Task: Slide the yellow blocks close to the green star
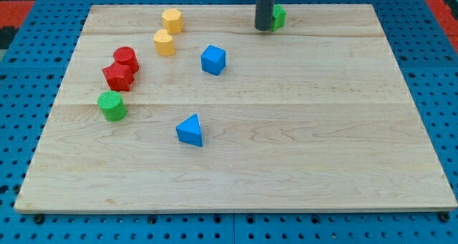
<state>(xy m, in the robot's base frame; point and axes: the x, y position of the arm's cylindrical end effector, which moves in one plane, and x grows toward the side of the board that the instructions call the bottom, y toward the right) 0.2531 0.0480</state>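
Yellow hexagon block (172, 19) and yellow heart block (164, 41), near together, top-left.

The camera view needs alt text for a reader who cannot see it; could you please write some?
My tip touches a green block at the wooden board's top edge. Two yellow blocks, two red blocks and a green cylinder cluster left; two blue blocks sit centrally.

Lab: blue pegboard (436, 72), wooden board (286, 165)
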